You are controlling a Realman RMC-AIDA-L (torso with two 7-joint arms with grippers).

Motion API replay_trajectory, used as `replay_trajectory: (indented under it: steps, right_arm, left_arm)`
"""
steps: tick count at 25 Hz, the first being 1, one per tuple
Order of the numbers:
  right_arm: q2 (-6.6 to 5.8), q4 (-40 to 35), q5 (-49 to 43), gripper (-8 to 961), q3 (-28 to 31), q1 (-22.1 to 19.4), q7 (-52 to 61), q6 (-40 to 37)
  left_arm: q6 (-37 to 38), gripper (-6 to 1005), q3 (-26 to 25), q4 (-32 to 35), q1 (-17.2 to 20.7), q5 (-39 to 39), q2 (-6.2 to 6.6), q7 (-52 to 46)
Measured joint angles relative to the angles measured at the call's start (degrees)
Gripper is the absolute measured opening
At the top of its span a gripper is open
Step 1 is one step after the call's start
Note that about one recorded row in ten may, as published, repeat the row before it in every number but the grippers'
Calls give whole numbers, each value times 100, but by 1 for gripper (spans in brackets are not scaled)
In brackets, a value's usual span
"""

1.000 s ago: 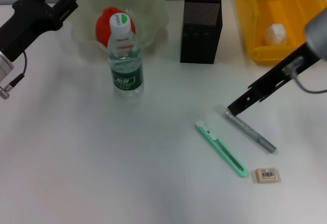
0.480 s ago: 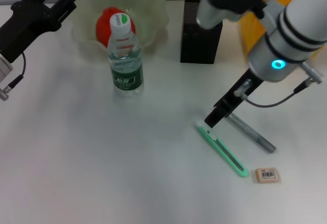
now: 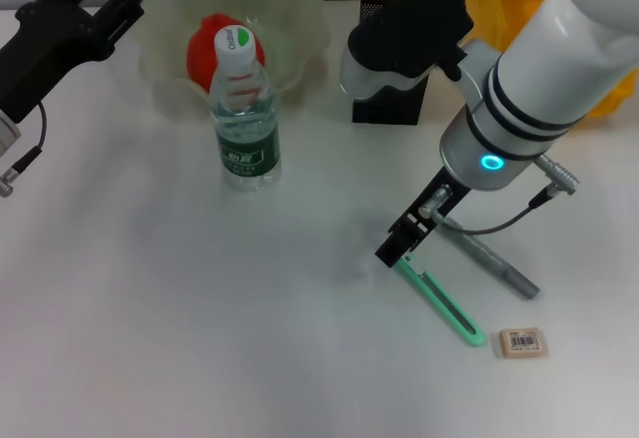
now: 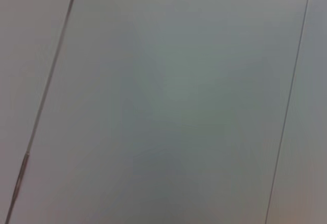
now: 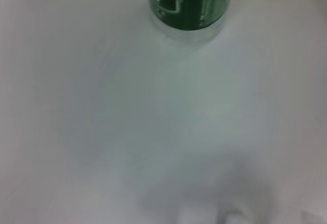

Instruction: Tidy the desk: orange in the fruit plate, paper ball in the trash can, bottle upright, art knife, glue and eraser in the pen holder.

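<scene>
The right end effector (image 3: 392,248) sits low over the far end of the green art knife (image 3: 436,294), which lies flat on the tabletop (image 3: 150,308); from here I cannot tell how far its fingers are parted or whether they touch the knife. Just beside the knife lie the grey glue stick (image 3: 494,263) and the eraser (image 3: 522,342). The knife looks light, stiff, thin and smooth, so I would pinch it across its narrow sides near the middle. The left end effector (image 3: 95,4) is parked far left.
</scene>
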Motion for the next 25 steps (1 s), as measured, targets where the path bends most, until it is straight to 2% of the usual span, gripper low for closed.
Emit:
replay_trajectory:
  steps: [9,25]
  right_arm:
    - [-1,384,205,728,-107,7,16,214]
    - [-1,588,243,727,-162,50,20,374]
  left_arm:
    - [27,630,0,12,8,-34,1,1]
    - [64,630,0,39,32,-35,-1,-19]
